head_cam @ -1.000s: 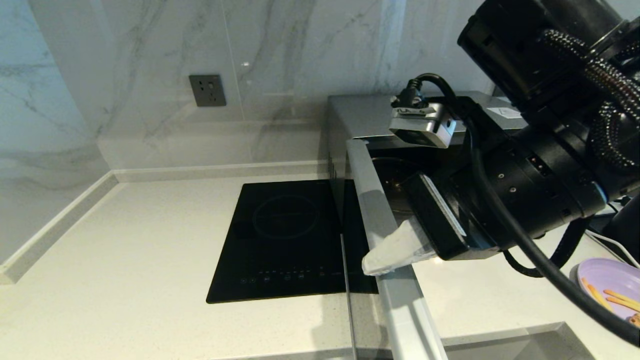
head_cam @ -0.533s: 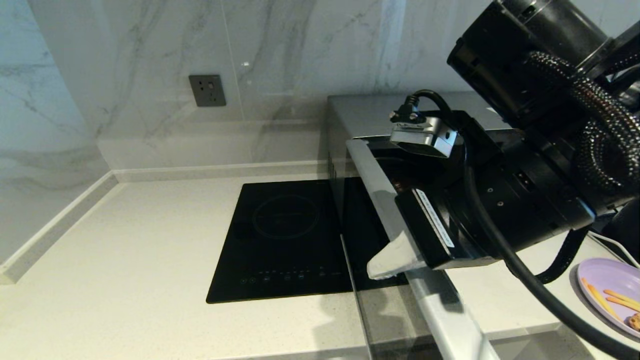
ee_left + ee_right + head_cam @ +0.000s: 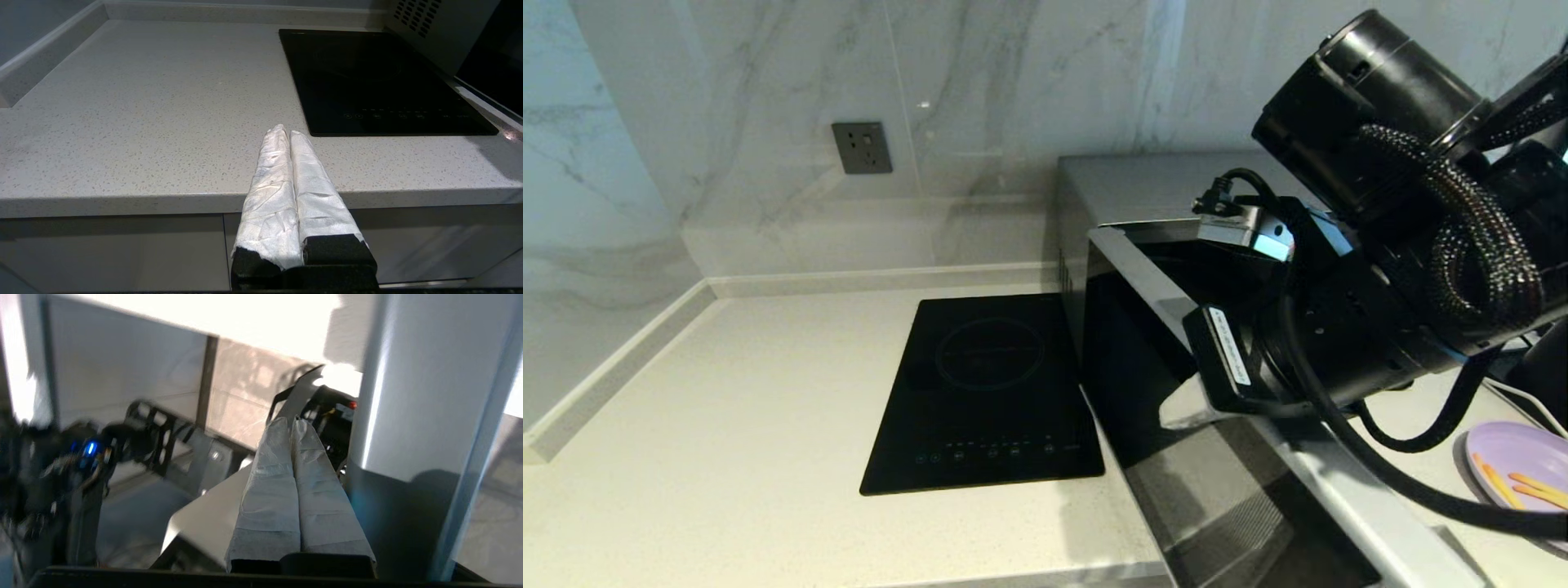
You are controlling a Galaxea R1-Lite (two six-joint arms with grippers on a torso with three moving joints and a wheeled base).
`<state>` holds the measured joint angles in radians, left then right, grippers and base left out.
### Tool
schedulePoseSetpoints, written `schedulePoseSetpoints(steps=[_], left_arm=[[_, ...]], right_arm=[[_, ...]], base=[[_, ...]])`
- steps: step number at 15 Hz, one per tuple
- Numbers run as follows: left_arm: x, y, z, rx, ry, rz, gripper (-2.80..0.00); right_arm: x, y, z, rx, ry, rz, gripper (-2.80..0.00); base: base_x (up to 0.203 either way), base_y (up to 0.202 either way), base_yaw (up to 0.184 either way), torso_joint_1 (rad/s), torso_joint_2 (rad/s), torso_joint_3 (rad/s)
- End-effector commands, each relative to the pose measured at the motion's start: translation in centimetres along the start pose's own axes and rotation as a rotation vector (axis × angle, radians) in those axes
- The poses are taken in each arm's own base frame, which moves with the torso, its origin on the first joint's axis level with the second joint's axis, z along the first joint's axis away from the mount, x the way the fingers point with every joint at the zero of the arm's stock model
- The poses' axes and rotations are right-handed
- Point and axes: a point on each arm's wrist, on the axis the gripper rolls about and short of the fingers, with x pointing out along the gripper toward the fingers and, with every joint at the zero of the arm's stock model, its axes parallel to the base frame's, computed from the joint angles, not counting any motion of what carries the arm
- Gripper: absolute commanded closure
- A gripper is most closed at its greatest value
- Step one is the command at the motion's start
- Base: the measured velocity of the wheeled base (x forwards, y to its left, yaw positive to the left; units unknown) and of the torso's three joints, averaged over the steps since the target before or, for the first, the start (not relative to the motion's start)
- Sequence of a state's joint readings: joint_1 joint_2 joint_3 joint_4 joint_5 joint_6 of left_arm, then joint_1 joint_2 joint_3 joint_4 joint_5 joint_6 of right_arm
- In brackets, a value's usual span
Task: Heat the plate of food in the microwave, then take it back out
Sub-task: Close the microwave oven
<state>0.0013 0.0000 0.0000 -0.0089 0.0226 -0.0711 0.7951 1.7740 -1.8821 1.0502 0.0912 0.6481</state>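
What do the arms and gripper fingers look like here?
Right arm: bulky black cylindrical links, braided black cable loom, smooth black cable, silver wrist camera, white label strip. Left gripper and right gripper: tapered fingers wrapped in crinkled white tape on black bases.

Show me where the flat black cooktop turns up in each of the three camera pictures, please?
Head view: the black hob lies mid-frame on the counter, just left of the open microwave.
Left wrist view: it sits toward the upper right, beyond the shut left gripper.
Right wrist view: not in it; the shut right gripper faces the microwave door.
Shared landmark: the microwave's vented silver side, beside the hob.
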Motion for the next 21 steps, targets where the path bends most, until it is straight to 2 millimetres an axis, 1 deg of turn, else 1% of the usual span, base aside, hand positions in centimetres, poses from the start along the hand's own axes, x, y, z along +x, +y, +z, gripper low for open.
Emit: schedulePoseSetpoints(steps=[1, 5, 8, 11, 14, 18, 21], left_arm=[[0.0, 0.0, 0.0, -0.001, 0.001, 0.001, 0.00], [0.0, 0.0, 0.0, -0.001, 0.001, 0.001, 0.00], [0.0, 0.0, 0.0, -0.001, 0.001, 0.001, 0.00], [0.0, 0.0, 0.0, -0.001, 0.001, 0.001, 0.00], [0.0, 0.0, 0.0, -0.001, 0.001, 0.001, 0.00], [0.0, 0.0, 0.0, -0.001, 0.001, 0.001, 0.00], [0.0, 0.0, 0.0, -0.001, 0.001, 0.001, 0.00]], right_arm=[[-0.5, -0.6, 0.2, 0.050, -0.026, -0.028, 0.00], [-1.5, -1.5, 0.5, 0.080, -0.085, -0.065, 0.00], [-1.7, -2.4, 0.8, 0.104, -0.135, -0.139, 0.00], [-2.4, -3.3, 1.1, 0.136, -0.211, -0.220, 0.00], [-3.2, -4.2, 0.9, 0.164, -0.250, -0.269, 0.00], [-3.2, -6.2, 1.1, 0.219, -0.247, -0.327, 0.00], [-3.2, -7.9, 1.9, 0.280, -0.261, -0.368, 0.00]], base=[[0.000, 0.000, 0.000, 0.000, 0.00, 0.000], [0.000, 0.000, 0.000, 0.000, 0.00, 0.000], [0.000, 0.000, 0.000, 0.000, 0.00, 0.000], [0.000, 0.000, 0.000, 0.000, 0.00, 0.000], [0.000, 0.000, 0.000, 0.000, 0.00, 0.000], [0.000, 0.000, 0.000, 0.000, 0.00, 0.000], [0.000, 0.000, 0.000, 0.000, 0.00, 0.000]])
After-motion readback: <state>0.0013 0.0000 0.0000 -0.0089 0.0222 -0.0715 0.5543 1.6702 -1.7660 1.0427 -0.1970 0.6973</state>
